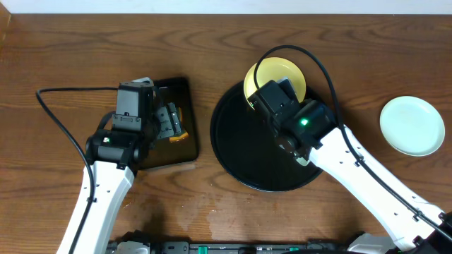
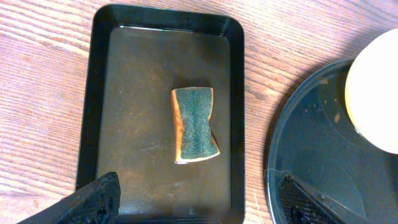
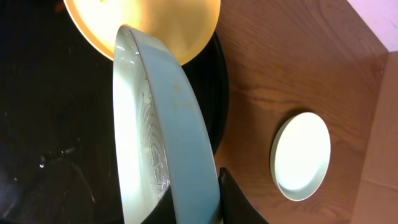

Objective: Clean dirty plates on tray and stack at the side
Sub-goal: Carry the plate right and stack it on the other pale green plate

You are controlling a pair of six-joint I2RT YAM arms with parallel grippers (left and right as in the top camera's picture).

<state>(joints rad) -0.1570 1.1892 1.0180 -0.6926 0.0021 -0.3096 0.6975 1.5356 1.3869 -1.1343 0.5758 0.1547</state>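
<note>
On the table (image 1: 212, 42) the round black tray (image 1: 240, 155) sits in the middle, and over it the right gripper (image 3: 214, 200) has its jaws clamped on the rim of one mint plate (image 3: 180, 143), held on edge with its hollow face turned to the left. The step in hand looks like the moving of this plate to the side. To do it well, I judge that the plate should be kept steady on the way, and the grip kept firm, since a thin rim hold can twist.

The rectangular tray (image 2: 87, 124) lies left of the round one, with a film of liquid in it. The left gripper (image 2: 199, 202) hovers above it, jaws wide apart and holding nothing. The yellow plate (image 1: 279, 74) rests on the far rim of the round tray, just behind the held plate, and could be knocked. A second mint plate (image 1: 412, 125) lies on the table well to the right, out of the way. The sponge (image 2: 198, 124) lies green side up in the rectangular tray, free to pick
</note>
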